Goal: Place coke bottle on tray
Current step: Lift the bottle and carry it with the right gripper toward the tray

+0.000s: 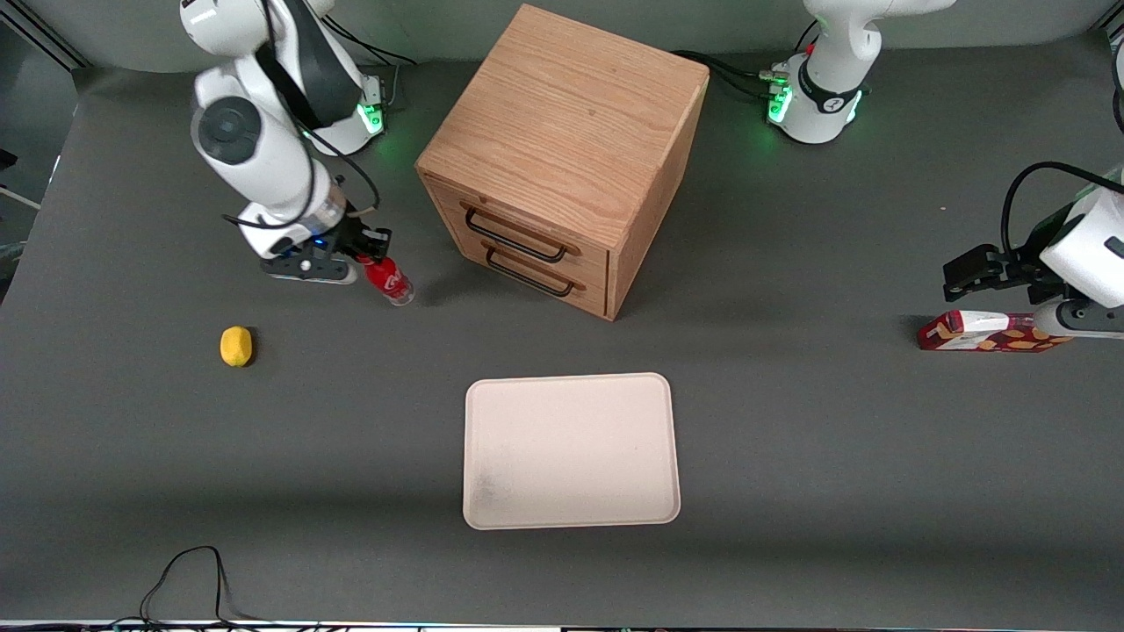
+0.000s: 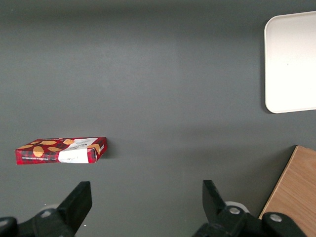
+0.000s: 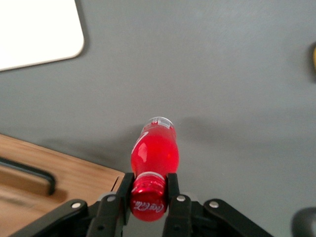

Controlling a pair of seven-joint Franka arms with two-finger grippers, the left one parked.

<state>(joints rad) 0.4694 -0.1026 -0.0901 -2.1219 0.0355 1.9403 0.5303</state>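
End effector around one coke bottle.

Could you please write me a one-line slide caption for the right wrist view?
The hand grips the coke bottle by its cap, with the tray waiting nearby.

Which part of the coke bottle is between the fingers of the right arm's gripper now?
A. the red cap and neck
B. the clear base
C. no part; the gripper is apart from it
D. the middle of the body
A: in the right wrist view the gripper is shut on the red cap and neck of the coke bottle, whose base points away from it.
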